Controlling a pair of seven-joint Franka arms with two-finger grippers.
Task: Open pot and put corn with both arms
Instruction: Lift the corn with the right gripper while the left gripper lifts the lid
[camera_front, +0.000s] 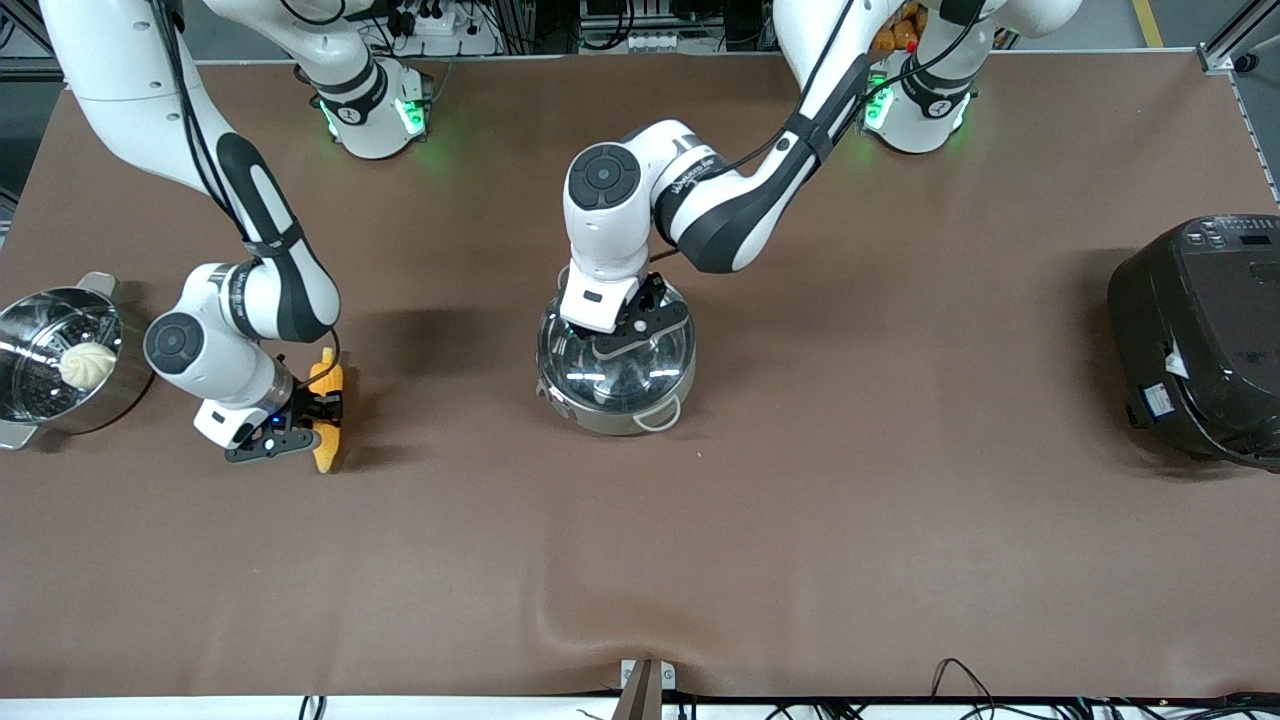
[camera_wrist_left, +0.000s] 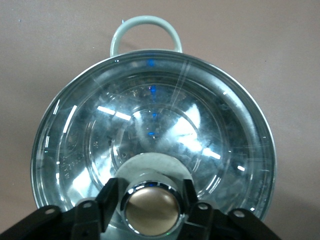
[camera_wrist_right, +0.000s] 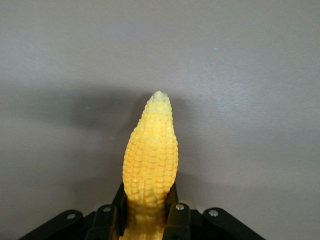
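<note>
The steel pot (camera_front: 610, 420) stands mid-table with its glass lid (camera_front: 645, 365) on. My left gripper (camera_front: 630, 335) reaches down onto the lid. In the left wrist view its fingers (camera_wrist_left: 112, 197) stand on both sides of the metal knob (camera_wrist_left: 151, 212), but my left gripper (camera_wrist_left: 151, 194) is not yet shut on it. A pale loop handle (camera_wrist_left: 145, 30) sticks out from the rim. Toward the right arm's end, the yellow corn (camera_front: 326, 378) lies on the cloth. My right gripper (camera_front: 325, 408) is shut across its middle. In the right wrist view the corn (camera_wrist_right: 151, 155) juts out from my right gripper (camera_wrist_right: 147, 210).
A steel steamer pot (camera_front: 30, 400) holding a white bun (camera_front: 88, 365) stands at the right arm's end of the table. A large black cooker (camera_front: 1200, 340) sits at the left arm's end. Brown cloth (camera_front: 640, 560) covers the table.
</note>
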